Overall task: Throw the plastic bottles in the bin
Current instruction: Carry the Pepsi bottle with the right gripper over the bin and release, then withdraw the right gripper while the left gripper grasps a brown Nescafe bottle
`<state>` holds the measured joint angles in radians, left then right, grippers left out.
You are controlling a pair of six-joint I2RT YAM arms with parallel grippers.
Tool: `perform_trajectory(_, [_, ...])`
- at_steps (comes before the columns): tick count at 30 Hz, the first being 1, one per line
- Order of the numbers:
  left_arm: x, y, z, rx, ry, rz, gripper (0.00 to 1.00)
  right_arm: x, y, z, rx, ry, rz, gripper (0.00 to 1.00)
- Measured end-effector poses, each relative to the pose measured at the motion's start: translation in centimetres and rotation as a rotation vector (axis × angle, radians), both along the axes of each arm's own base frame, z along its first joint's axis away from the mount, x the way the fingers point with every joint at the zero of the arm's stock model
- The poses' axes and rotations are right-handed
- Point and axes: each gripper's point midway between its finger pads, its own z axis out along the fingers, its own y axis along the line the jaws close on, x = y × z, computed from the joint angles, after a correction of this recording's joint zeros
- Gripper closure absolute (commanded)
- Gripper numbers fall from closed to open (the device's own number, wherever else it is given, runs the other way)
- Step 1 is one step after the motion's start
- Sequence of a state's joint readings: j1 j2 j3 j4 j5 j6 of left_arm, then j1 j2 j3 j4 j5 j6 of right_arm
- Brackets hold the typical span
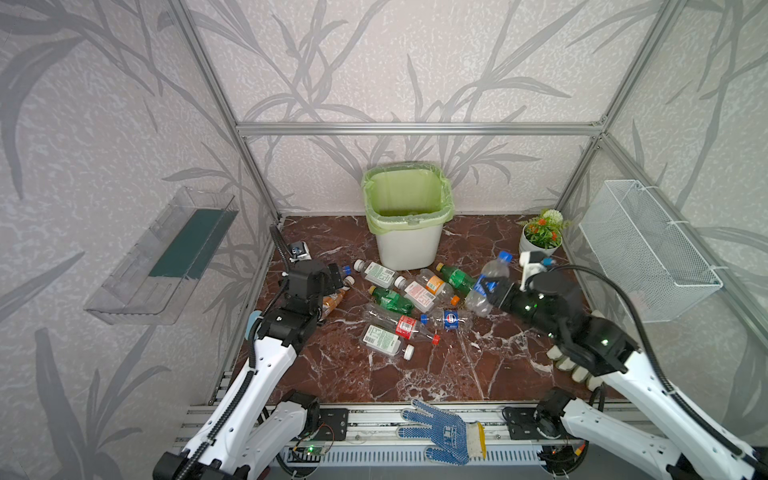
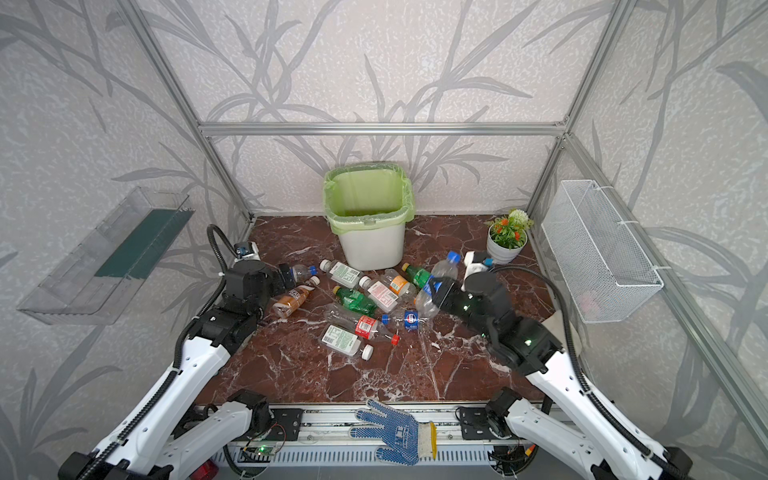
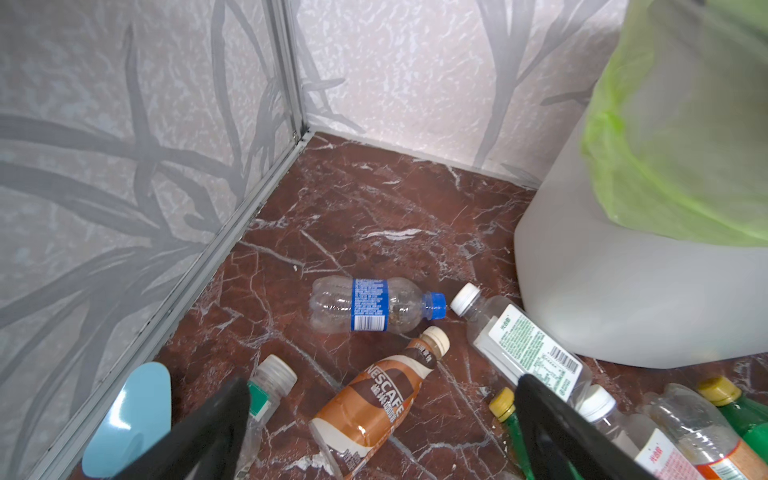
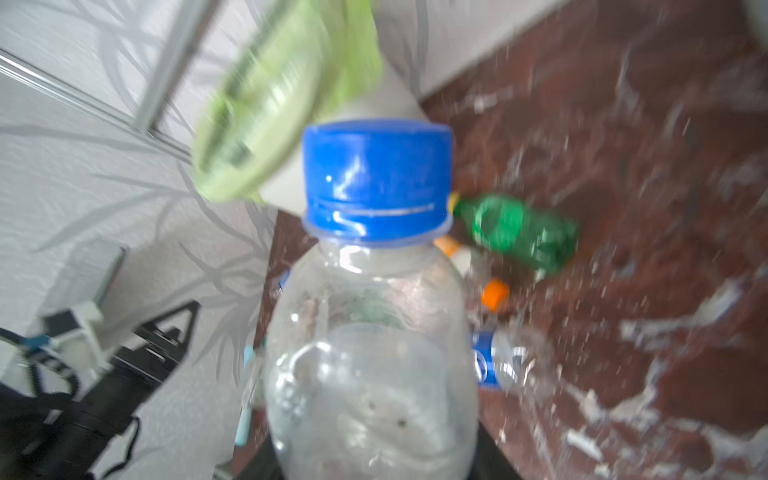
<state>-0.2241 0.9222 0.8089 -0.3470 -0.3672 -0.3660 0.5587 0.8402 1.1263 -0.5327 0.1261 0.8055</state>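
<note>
Bottles (image 1: 392, 300) are lying in a loose heap across the middle of the brown marble desk (image 1: 415, 374), just in front of the bin (image 1: 409, 249), which is standing against the back wall with its green bag (image 1: 405, 189) folded over the rim. The right claw (image 1: 490, 287) is squeezing shut around the waist of a clear blue-capped bottle (image 1: 496, 270), right at its blue label. It is holding the bottle tilted, cap pointing up and toward the back, to the right of the heap, short of the bin and near the potted plant (image 1: 542, 235). The left claw (image 3: 382, 382) is hanging wide open with nothing between its jaws, hovering at the left edge of the heap over a brown Nescafe bottle (image 3: 374, 411). A blue-labelled clear bottle (image 3: 368, 305) is lying just beyond it. A blue dotted glove (image 1: 440, 432) is lying on the front rail.
</note>
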Motion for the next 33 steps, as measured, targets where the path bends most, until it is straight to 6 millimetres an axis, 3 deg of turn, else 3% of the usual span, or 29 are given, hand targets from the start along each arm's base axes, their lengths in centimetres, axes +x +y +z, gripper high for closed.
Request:
perform_trajectory(3, [0.3, 0.5, -1.1, -0.016, 0.034, 0.018, 0.01, 1.4, -4.2, 10.1, -0.042, -0.242, -0.102, 0.53])
perform_trajectory(5, [0.5, 0.6, -1.7, -0.029, 0.053, 0.025, 0.01, 1.5, -5.5, 14.7, -0.065, -0.36, -0.131, 0.53])
perform_trajectory(8, [0.7, 0.5, -2.5, -0.047, 0.074, 0.026, 0.01, 1.7, -4.7, 19.3, -0.049, -0.489, -0.087, 0.52])
perform_trajectory(10, [0.7, 0.4, -2.9, -0.056, 0.084, 0.025, 0.01, 3.4, -3.1, 20.5, -0.012, -0.52, -0.031, 0.52])
perform_trajectory(13, [0.9, 0.3, -3.5, -0.066, 0.103, 0.021, 0.01, 9.1, 2.0, 19.4, 0.046, -0.474, 0.107, 0.5])
perform_trajectory(16, [1.0, 0.1, -4.0, -0.073, 0.119, 0.018, 0.01, 15.0, 9.8, 15.8, 0.025, -0.367, 0.296, 0.36])
perform_trajectory(18, [1.0, 0.1, -4.4, -0.076, 0.131, 0.018, 0.01, 20.0, 15.8, 10.4, -0.044, -0.229, 0.415, 0.2])
perform_trajectory(21, [0.9, 0.0, -4.7, -0.081, 0.144, 0.018, 0.01, 22.9, 19.2, 5.7, -0.115, -0.109, 0.479, 0.03])
perform_trajectory(23, [0.8, 0.1, -4.8, -0.081, 0.149, 0.022, 0.01, 23.5, 18.7, 4.5, -0.163, -0.067, 0.468, 0.01])
perform_trajectory(25, [0.6, 0.2, -4.8, -0.08, 0.153, 0.025, 0.01, 22.8, 16.9, 5.7, -0.19, -0.07, 0.435, 0.01])
perform_trajectory(30, [0.4, 0.4, -4.4, -0.078, 0.14, 0.03, 0.01, 17.0, 11.6, 12.8, -0.214, -0.152, 0.358, 0.01])
perform_trajectory(33, [0.3, 0.5, -4.5, -0.073, 0.148, 0.033, 0.01, 13.4, 9.4, 14.9, -0.188, -0.244, 0.321, 0.01])
